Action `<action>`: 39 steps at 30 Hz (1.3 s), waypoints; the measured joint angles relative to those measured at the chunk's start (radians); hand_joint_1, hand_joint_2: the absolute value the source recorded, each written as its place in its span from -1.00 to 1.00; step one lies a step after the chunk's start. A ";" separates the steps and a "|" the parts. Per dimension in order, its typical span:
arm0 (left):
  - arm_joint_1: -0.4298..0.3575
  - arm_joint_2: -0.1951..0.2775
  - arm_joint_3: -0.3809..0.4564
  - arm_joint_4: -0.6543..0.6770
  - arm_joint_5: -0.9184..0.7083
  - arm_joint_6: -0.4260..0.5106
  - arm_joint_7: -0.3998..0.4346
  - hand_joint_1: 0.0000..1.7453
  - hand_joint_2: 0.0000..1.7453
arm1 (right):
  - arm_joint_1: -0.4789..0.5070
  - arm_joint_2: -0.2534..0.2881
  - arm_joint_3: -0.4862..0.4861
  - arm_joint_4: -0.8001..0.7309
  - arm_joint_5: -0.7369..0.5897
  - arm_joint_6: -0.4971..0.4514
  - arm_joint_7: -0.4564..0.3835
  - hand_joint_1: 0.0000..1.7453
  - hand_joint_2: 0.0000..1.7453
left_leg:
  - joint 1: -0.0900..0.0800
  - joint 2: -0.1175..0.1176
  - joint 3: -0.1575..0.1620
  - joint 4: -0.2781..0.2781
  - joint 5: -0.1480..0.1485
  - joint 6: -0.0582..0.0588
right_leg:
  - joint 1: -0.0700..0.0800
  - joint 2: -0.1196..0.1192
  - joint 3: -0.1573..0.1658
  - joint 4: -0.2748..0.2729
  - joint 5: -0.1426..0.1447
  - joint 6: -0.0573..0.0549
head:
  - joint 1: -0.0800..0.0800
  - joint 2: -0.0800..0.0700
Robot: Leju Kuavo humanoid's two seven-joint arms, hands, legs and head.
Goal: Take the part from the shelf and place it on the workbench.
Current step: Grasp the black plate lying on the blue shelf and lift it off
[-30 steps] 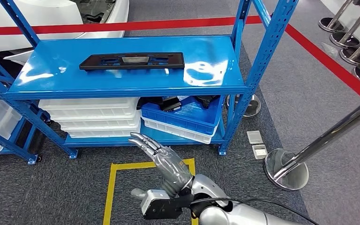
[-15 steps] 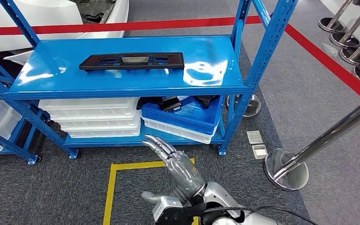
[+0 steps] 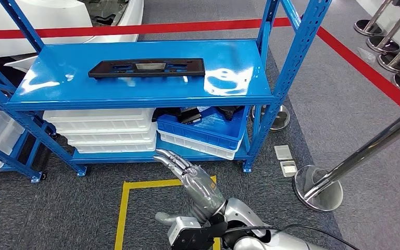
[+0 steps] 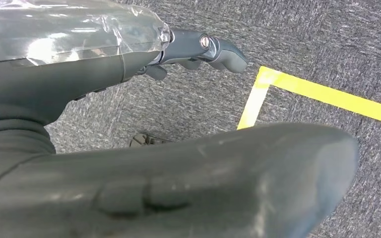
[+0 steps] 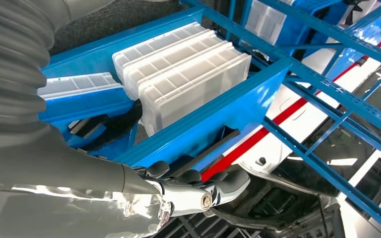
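Landmark: blue metal shelf [image 3: 135, 83], glossy top deck with bright glare patches; slotted blue uprights at its corners
Under the deck: stacked white bins [image 3: 104, 130] on the lower level; beside them a blue crate [image 3: 208, 130] resting tilted on a white one
Floor: grey carpet [image 3: 57, 208] in front of the shelf; yellow tape [image 3: 135, 185] marking a square on it
Behind the shelf: red barrier belt strung above the floor, then running down past the shelf's right side
Right of the shelf: chrome stanchion [image 3: 317, 187] with round base, pole leaning toward the edge; more stanchion bases [image 3: 390, 57] farther back
Left of the shelf: second blue rack [image 3: 0, 151] holding white bins
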 joint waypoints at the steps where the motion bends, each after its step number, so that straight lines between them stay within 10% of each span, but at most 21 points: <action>1: 0.000 0.000 0.000 0.000 -0.001 0.000 0.000 -1.00 -1.00 | -0.001 0.000 0.000 0.001 -0.001 0.001 0.000 -1.00 1.00 | 0.000 0.000 0.000 0.000 0.000 0.000 | 0.000 0.000 0.000 0.000 0.000 0.000 | 0.000 0.000; 39: -0.001 0.000 0.000 0.000 0.016 0.008 -0.013 -1.00 -1.00 | -0.036 0.000 0.001 0.019 0.062 0.032 0.045 -1.00 1.00 | 0.000 0.000 0.000 0.000 0.000 0.000 | 0.000 0.000 0.000 0.000 0.000 0.000 | 0.000 0.000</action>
